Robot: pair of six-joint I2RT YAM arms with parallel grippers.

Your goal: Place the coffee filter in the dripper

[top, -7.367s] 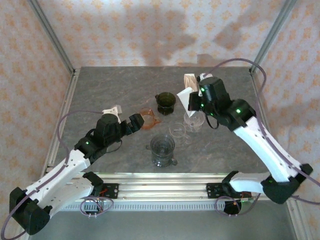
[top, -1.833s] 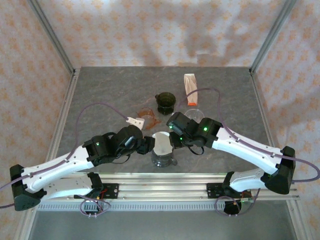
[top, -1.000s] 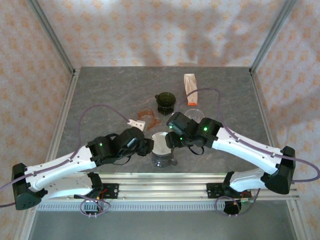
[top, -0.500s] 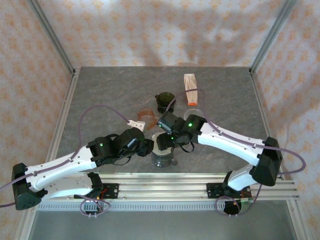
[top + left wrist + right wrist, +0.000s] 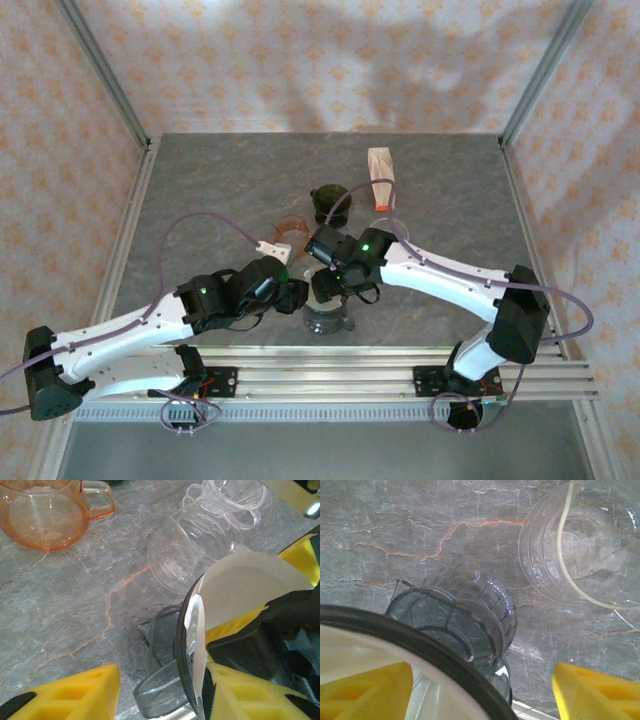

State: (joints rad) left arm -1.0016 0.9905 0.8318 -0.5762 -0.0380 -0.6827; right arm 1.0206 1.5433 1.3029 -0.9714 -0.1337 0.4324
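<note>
We are seeing the paper filter (image 5: pixel 325 284) sitting inside the smoky glass dripper (image 5: pixel 326 316), which is standing near the front middle of the grey tabletop (image 5: pixel 220 190). In the left wrist view the filter (image 5: pixel 245 580) is standing up against the inside of the dripper's dark rim (image 5: pixel 184 630), its rounded top edge rising above that rim. The left hand (image 5: pixel 295 293) is sitting part open at the dripper's left side, straddling the rim: one yellow pad (image 5: pixel 75 692) outside, the other on the filter side. We cannot tell whether it is actually clamping the glass. The right hand (image 5: pixel 322 266) is hovering above the dripper from behind. In its wrist view its yellow pads (image 5: pixel 600 695) are standing wide apart with nothing held between them. One pad is over the cream filter (image 5: pixel 350 650) and the other is off to the side of the dripper's ribbed base (image 5: pixel 465 605). An orange glass jug (image 5: pixel 42 512) and a clear glass pot (image 5: pixel 182 555) are standing just behind the dripper. A dark green cup (image 5: pixel 328 200) and a filter packet (image 5: pixel 380 178) are lying further back.
</note>
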